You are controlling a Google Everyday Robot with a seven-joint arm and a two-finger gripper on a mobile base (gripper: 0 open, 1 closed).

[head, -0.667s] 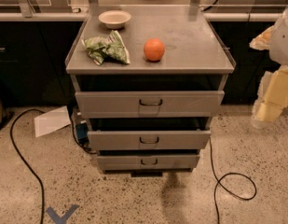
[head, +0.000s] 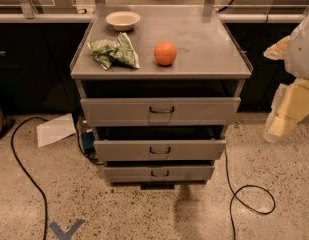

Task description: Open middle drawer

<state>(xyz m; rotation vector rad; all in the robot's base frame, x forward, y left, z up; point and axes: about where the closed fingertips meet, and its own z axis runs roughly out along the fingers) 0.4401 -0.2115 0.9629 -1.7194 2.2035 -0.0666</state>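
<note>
The grey metal cabinet (head: 194,39) has three drawers. The middle drawer (head: 124,151) has a wide grey front with a small dark wire handle (head: 159,150) at its centre. It stands out a little in front of the bottom drawer (head: 124,174). The taller top drawer (head: 119,111) sticks out furthest, and a dark gap shows above each front. My gripper (head: 286,111) is on the cream arm at the right edge of the camera view. It is well right of the cabinet, higher than the cabinet top, and touches nothing.
On the cabinet top lie a cream bowl (head: 123,20), a green chip bag (head: 114,53) and an orange (head: 165,53). Black cables (head: 249,196) loop on the speckled floor on both sides. A white paper (head: 55,130) lies at the left. Dark counters stand behind.
My arm at the right edge has shifted slightly downward. The drawers and the things on top have not moved.
</note>
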